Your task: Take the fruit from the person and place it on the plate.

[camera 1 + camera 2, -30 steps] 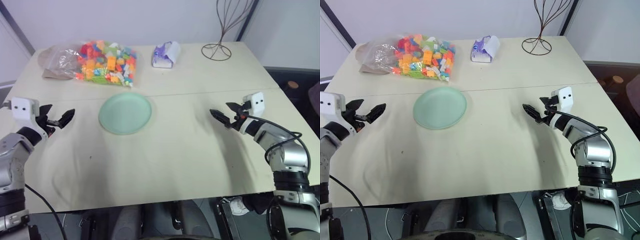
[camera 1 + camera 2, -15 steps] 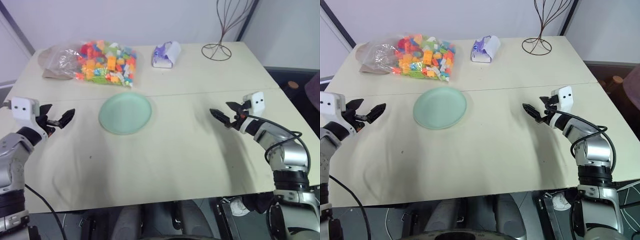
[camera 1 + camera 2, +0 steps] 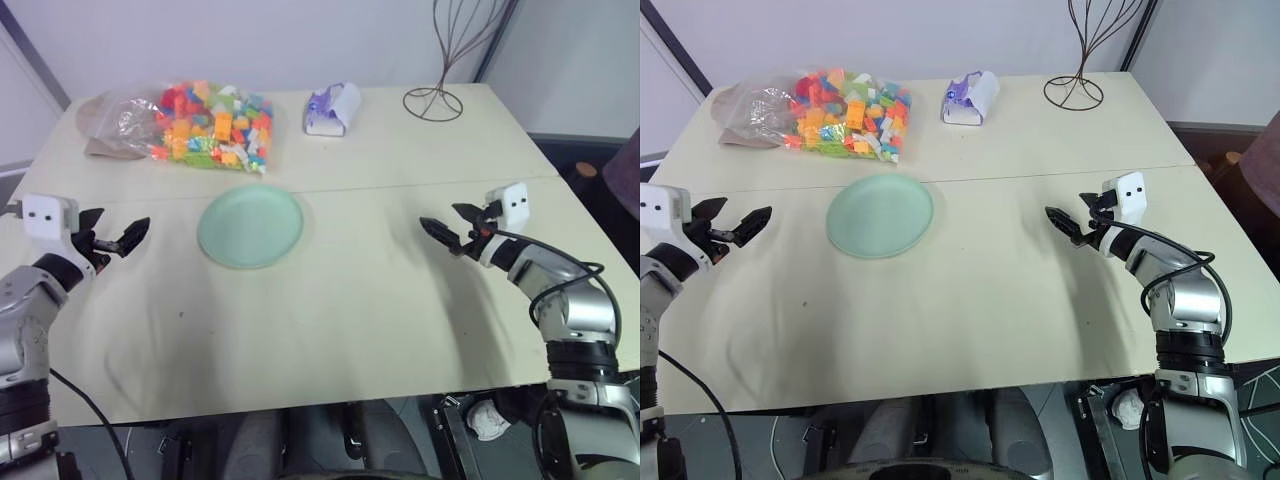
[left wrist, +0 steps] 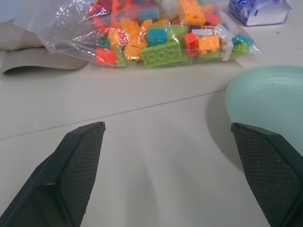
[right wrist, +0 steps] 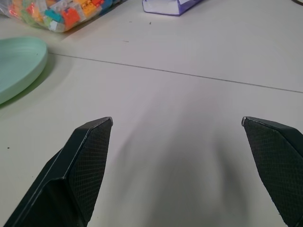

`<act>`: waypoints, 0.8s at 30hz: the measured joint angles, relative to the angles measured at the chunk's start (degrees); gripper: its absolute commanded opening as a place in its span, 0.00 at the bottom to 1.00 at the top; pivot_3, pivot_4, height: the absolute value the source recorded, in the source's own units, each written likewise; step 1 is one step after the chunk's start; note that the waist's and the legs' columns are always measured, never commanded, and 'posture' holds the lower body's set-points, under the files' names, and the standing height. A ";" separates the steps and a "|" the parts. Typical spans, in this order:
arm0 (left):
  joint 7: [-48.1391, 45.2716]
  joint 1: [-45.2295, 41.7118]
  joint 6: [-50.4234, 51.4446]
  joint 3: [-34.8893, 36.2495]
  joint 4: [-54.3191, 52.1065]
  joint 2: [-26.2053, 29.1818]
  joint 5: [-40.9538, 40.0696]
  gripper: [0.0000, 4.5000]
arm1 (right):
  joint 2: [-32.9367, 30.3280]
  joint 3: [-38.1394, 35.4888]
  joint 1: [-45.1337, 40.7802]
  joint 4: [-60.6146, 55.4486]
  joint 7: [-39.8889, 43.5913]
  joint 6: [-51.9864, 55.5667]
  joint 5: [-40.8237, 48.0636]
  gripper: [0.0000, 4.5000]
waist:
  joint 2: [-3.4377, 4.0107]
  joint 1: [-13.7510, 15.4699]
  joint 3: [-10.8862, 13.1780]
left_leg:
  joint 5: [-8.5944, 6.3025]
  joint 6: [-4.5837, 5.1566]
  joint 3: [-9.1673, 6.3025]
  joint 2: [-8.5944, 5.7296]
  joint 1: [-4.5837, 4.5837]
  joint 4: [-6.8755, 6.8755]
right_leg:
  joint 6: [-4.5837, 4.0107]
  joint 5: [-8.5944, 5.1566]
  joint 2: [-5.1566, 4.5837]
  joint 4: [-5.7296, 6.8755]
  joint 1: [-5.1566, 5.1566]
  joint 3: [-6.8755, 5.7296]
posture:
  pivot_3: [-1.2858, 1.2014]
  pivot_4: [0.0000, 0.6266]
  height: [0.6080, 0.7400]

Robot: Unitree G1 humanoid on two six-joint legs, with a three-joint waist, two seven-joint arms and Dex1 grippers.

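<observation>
The pale mint-green plate (image 3: 250, 228) lies flat and bare on the cream table, left of centre. My left gripper (image 3: 120, 227) hovers open over the table to the left of the plate, pointing towards it, with nothing between its fingers (image 4: 78, 161). My right gripper (image 3: 441, 217) hovers open well to the right of the plate, also pointing towards it and holding nothing. The plate's rim (image 5: 28, 61) shows in the right wrist view too. The fruit is out of view. No hand of the person is in view.
A clear bag of coloured toy bricks (image 3: 205, 125) lies behind the plate, over a beige cloth (image 3: 100, 148). A purple-and-white packet (image 3: 333, 108) and a wire stand (image 3: 435, 100) sit at the back. A blurred mauve shape (image 3: 1265, 165) stands at the right edge, beyond the table.
Both arms have stayed still. The mauve shape at the right edge has come further into the picture.
</observation>
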 measured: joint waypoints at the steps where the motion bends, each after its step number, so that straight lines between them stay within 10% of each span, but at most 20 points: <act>1: -0.02 0.00 0.00 0.00 0.00 0.00 0.00 0.99 | 0.00 0.00 0.00 0.00 -0.01 0.00 0.00 1.00 | 0.00 0.00 0.00 | 0.00 0.00 0.00 0.00 0.00 0.00 | 0.00 0.00 0.00 0.00 0.00 0.00 | 0.52 0.24 1.00; 24: -0.42 -0.70 -0.07 0.00 0.50 0.15 0.16 0.99 | 0.00 0.00 0.04 0.00 -1.02 -0.01 0.01 1.00 | 0.00 0.00 0.00 | 0.00 0.00 0.00 0.00 0.00 0.00 | 0.00 0.00 0.00 0.00 0.00 0.00 | 0.52 0.24 1.00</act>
